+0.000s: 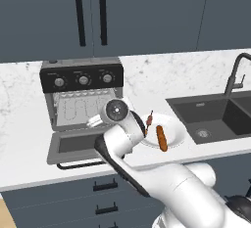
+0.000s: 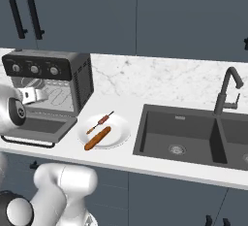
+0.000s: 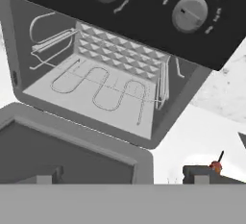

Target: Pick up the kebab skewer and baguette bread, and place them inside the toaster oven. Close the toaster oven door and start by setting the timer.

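Wide-open gripper point(image 3: 120, 175) hovers bottom-centre over the toaster oven door point(image 1: 78, 145); reaching for the kebab skewer point(image 2: 100, 121) risks clipping the plate point(image 2: 121, 134).

Sitting on the counter, oven point(image 1: 81, 92) dark grey, boxy, three silver knobs; door point(image 1: 73, 146) lying dropped open in front. Just right of oven, skewer point(image 2: 100, 121) and thicker orange-brown baguette point(image 2: 97, 138) lying side by side, slightly apart.

No legible text anywhere.
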